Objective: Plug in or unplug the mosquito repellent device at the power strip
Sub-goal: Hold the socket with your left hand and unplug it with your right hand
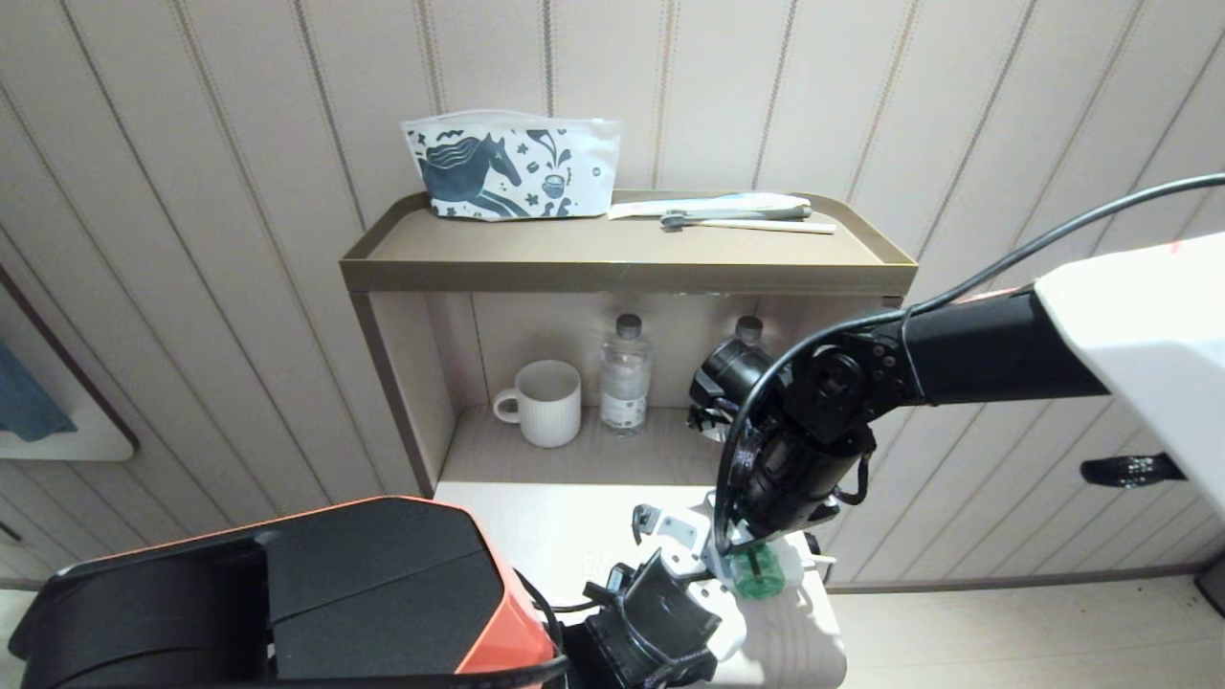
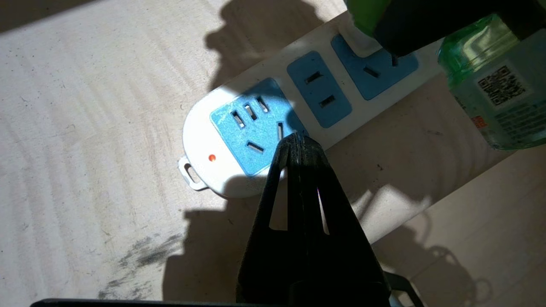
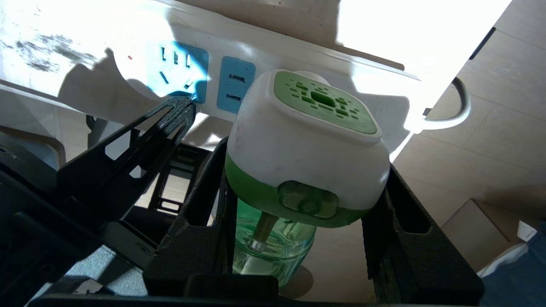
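Now right gripper (image 3: 298, 187), lower centre of frame, is clamping mosquito repellent device (image 3: 307, 140) by its rigid white sides; light, slick plastic. Left gripper (image 2: 298, 143), fingers together, is pinning power strip (image 2: 204, 132).

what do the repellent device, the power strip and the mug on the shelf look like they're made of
Repellent device: looks like moulded plastic, a smooth white shell with a matte green vented cap; the bottle beneath is clear green, plastic or glass.
Power strip: glossy white plastic body with matte blue socket faces.
Mug: probably ceramic, off-white, with fine vertical ribbing and a dull glaze.
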`<state>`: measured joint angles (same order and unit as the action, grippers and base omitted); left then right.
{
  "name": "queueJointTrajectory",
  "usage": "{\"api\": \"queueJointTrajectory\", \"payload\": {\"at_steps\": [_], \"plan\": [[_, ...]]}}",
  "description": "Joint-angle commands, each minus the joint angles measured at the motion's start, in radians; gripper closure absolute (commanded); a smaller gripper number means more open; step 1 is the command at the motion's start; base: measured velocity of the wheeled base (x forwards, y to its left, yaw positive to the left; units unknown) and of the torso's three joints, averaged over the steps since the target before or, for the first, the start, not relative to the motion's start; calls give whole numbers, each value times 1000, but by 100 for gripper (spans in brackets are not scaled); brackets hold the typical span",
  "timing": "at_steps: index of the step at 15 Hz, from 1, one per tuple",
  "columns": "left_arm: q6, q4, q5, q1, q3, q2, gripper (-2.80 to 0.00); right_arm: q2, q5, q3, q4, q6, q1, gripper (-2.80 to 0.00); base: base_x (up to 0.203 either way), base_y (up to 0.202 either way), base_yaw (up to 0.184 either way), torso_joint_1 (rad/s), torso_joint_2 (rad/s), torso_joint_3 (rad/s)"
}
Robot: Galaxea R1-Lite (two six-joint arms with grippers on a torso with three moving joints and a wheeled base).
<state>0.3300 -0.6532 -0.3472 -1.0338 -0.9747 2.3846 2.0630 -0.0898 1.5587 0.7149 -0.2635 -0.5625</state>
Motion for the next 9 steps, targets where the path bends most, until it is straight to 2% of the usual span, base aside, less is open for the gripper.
{"api": "queueJointTrajectory", "payload": {"at_steps": [1, 9], "plan": [[3, 0, -3, 0, -4, 11, 0, -18, 1, -3, 4, 0, -2, 0, 0, 0, 0, 0, 0, 0], [-6, -2, -3, 1, -13, -2, 0, -20, 1, -8, 0, -2, -5, 0, 0, 0, 0, 0, 0, 0]]}}
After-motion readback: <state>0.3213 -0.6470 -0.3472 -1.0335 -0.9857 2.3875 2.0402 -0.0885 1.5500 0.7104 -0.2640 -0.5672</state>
